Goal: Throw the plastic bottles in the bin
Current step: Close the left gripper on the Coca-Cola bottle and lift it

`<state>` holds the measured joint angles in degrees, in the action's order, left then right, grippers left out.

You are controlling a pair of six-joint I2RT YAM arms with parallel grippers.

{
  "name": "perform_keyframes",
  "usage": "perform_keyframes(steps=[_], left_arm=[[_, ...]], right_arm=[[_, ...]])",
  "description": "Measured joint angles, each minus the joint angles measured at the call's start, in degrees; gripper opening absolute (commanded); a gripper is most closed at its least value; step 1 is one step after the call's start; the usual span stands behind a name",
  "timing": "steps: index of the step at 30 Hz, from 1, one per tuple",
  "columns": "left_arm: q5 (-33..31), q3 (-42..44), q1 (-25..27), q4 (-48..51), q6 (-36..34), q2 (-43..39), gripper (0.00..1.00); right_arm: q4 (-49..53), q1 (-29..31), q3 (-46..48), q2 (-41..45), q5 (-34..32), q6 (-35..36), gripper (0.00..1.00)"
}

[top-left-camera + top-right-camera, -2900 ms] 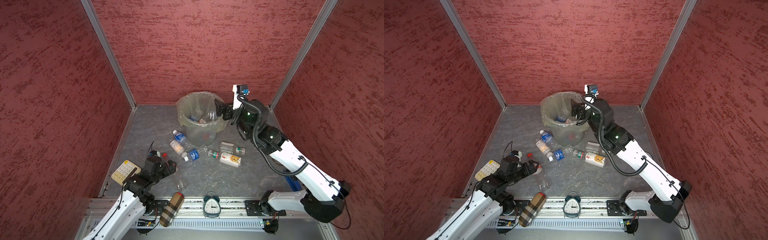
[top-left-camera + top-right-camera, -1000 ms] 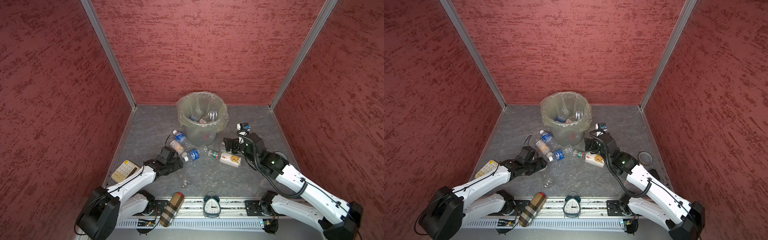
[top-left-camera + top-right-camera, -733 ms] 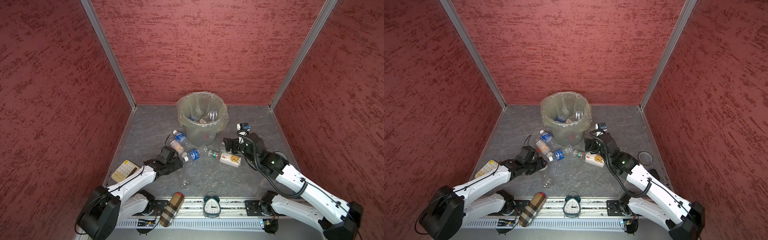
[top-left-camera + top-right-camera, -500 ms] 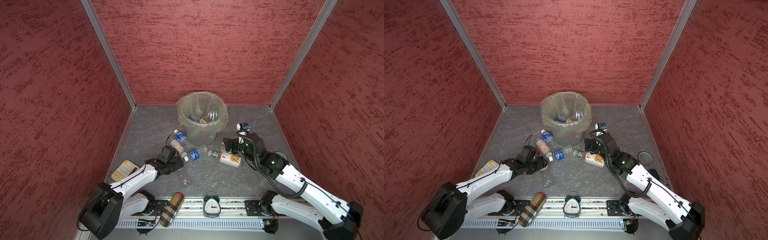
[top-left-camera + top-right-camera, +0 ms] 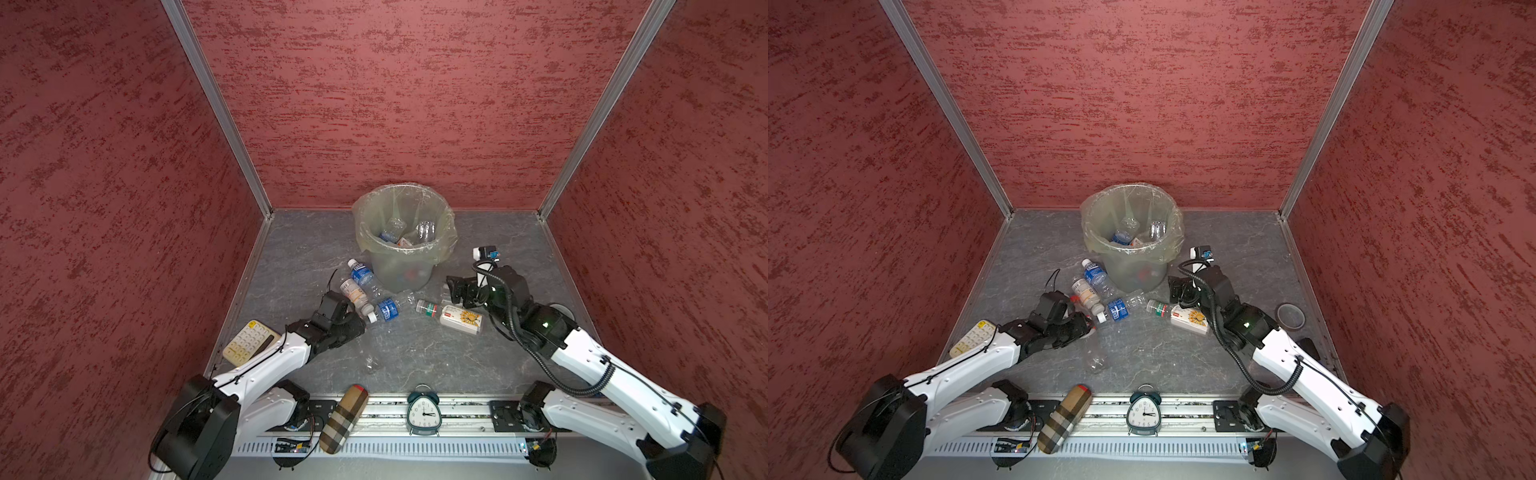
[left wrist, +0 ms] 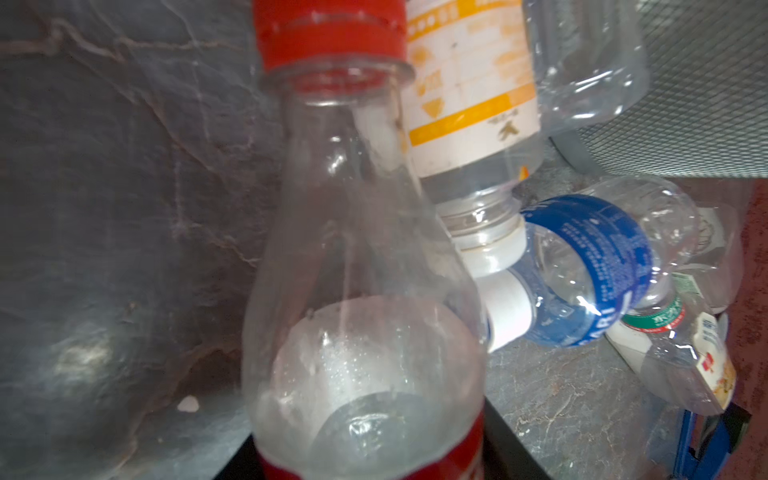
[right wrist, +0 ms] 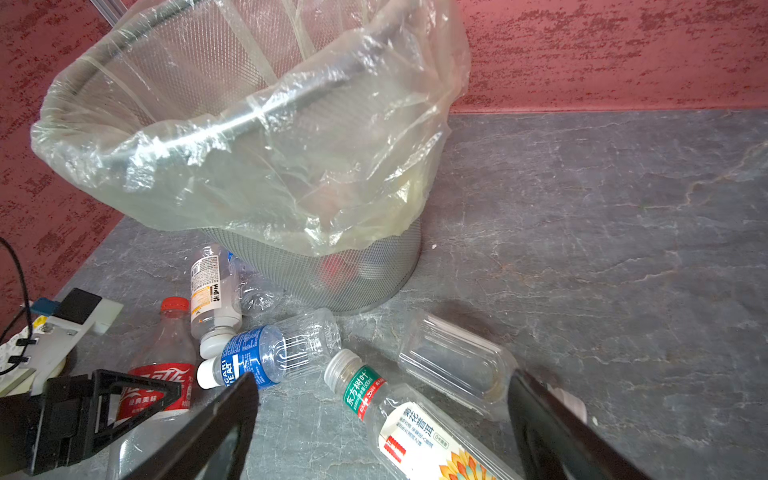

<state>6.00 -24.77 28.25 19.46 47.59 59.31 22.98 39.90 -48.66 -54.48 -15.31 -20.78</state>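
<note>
At the back of the grey stone-patterned table (image 5: 415, 357): a round grey mesh bin (image 5: 399, 270), lined with a translucent yellowish bag folded over its rim, stands upright; a few discarded clear bottles (image 5: 392, 230) lie inside.
Left end effector (image 5: 1084, 325): low over the table, jaws closed around the red label of a clear red-capped cola bottle (image 7: 166, 345), which lies with its cap pointing toward the bin.
Right end effector (image 7: 382, 378): jaws spread wide and holding nothing, hovering well above a clear bottle with a green neck band and a white sunflower label (image 7: 399, 415); a flattened clear label-less bottle (image 7: 453, 361) lies just beside it, nearer the bin.
Between the arms: a white-and-orange-labelled bottle (image 5: 355, 293) lies with its white cap touching a crushed blue-labelled bottle (image 5: 388, 309); a second blue-labelled bottle with a white cap (image 5: 360, 274) lies just beside the bin's wall.
Left edge: a beige calculator (image 5: 249, 343) lies on the table beside the left arm.
Front rail: a plaid brown cylindrical case (image 5: 343, 417) and a dark green alarm clock (image 5: 423, 411) sit well apart from the bottles.
</note>
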Motion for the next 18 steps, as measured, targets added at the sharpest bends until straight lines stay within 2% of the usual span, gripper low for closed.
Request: perform_keyframes(steps=[10, 18], left_arm=[[-3.13, 2.32, -0.33, 1.44, -0.04, -18.18, 0.51], [-5.75, 2.27, -0.33, 5.11, -2.97, -28.59, 0.50]], right_arm=[[-0.02, 0.00, 0.04, -0.48, 1.05, -0.02, 0.93], [-0.46, 0.00, 2.32, -0.48, 2.78, -0.72, 0.91]])
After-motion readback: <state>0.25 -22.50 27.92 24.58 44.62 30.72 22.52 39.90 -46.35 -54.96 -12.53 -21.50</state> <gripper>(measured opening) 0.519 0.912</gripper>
